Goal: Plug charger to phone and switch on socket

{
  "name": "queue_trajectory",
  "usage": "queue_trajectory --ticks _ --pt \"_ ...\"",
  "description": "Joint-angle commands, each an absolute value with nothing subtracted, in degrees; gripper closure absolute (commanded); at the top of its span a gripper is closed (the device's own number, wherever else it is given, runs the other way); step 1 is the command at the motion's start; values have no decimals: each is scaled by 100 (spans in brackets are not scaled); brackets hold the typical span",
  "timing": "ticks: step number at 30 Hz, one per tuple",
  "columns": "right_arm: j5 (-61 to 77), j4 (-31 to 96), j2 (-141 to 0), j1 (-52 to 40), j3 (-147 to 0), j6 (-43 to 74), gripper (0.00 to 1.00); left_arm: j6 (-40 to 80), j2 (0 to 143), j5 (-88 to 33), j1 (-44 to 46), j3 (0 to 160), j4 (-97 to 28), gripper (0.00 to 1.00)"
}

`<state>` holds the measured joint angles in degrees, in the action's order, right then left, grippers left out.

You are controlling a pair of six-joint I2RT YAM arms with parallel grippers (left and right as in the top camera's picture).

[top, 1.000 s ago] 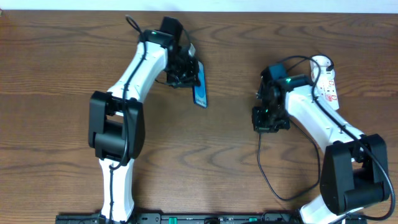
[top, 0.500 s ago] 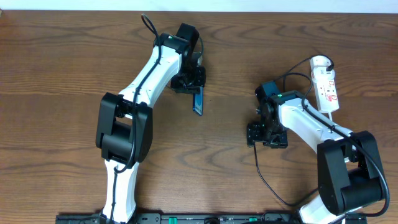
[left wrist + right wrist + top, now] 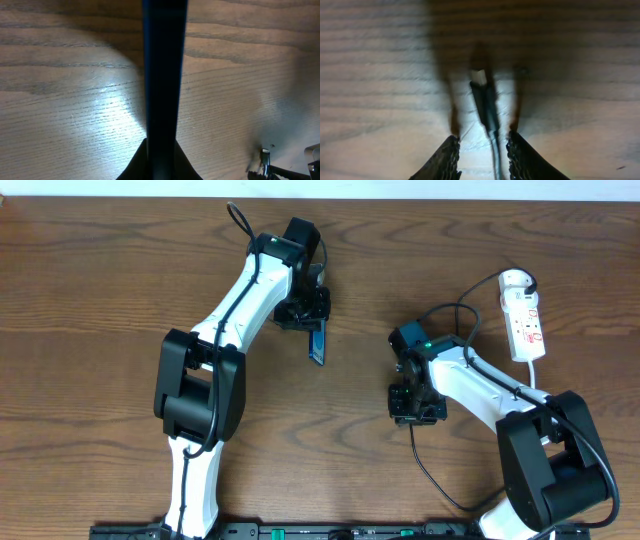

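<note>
The phone (image 3: 318, 342) is held up on its edge by my left gripper (image 3: 305, 308), which is shut on it. In the left wrist view the phone (image 3: 162, 75) is a dark upright bar rising from between the left gripper's (image 3: 161, 147) fingers. My right gripper (image 3: 414, 412) points down at the table right of centre. Its jaws are apart in the right wrist view, and the right gripper (image 3: 482, 142) straddles the charger (image 3: 486, 105) without pinching it. The connector's silver tip lies on the wood just beyond the fingers. The charger's cable (image 3: 416, 452) trails toward the front edge. The socket (image 3: 525, 320) lies at the far right.
The socket's rounded plug end (image 3: 515, 280) points to the back of the table. A loose black lead (image 3: 462, 308) arcs between the right arm and the socket. Both white arms reach in from the front edge over the brown wooden table (image 3: 100, 300).
The left arm turned the phone slightly, then held still. The right gripper slid left and toward the front, and its jaws opened around the charger.
</note>
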<state>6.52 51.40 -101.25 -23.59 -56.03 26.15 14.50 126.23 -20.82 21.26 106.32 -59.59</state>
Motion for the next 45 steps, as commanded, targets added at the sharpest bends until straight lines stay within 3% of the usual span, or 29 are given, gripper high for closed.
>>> queue_trajectory --ticks 1,24,30,36,41,45 --pt "443 5096 -10143 -2327 -5478 2781 71 1334 12538 -2069 2119 10704 -5977 93" --pt "722 4818 -10143 -2012 -5404 2353 98 1334 12538 -2069 2119 10704 -5972 93" --pt "777 4818 -10136 -2005 -5450 2412 99 1297 12538 -2171 2119 10704 -5953 93" --pt "1962 4744 -9933 -1959 -5509 1610 99 -67 12536 -5061 2012 10766 -5732 93" --pt "4023 4956 -9417 -1568 -5509 110 99 73 12536 -7430 1636 10879 -4980 93" --pt "5087 5347 -8962 -1135 -5507 -989 99 740 12534 -8643 1374 10879 -4235 93"
